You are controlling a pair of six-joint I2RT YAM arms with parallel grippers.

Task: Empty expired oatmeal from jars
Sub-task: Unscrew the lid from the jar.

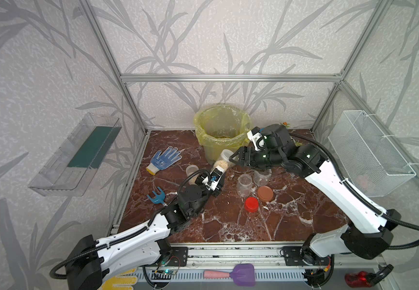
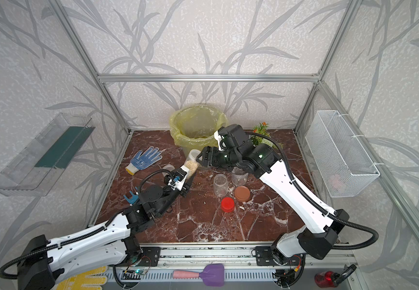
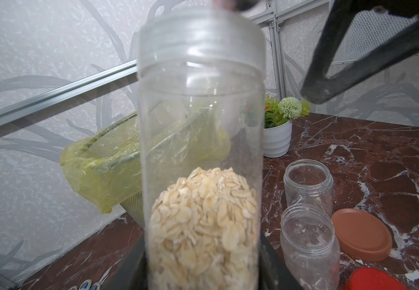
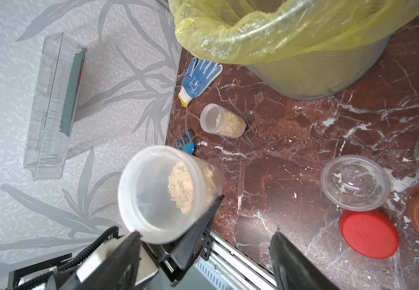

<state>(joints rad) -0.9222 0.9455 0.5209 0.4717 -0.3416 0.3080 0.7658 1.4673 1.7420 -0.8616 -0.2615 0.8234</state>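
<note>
My left gripper (image 1: 219, 169) (image 3: 202, 261) is shut on the lower part of a slim clear jar (image 1: 223, 159) (image 2: 192, 160) (image 3: 201, 113). The jar leans toward the bin, its clear lid on, about half full of oatmeal (image 3: 203, 226) (image 4: 181, 188). My right gripper (image 1: 233, 157) (image 2: 199, 158) (image 4: 206, 236) is open at the lid end; one finger is close to the rim and nothing is gripped. A second slim jar (image 1: 191, 171) (image 4: 222, 121) with oatmeal sits behind the left arm. Two wider jars (image 1: 244, 184) (image 1: 262, 177) stand open and look empty.
A bin lined with a yellow bag (image 1: 222, 130) stands at the back, just behind the held jar. A red lid (image 1: 251, 204) and a brown lid (image 1: 265, 193) lie near the empty jars. A blue glove (image 1: 164, 159), a blue fork tool (image 1: 156, 197) and a flower pot (image 3: 277, 140) are nearby.
</note>
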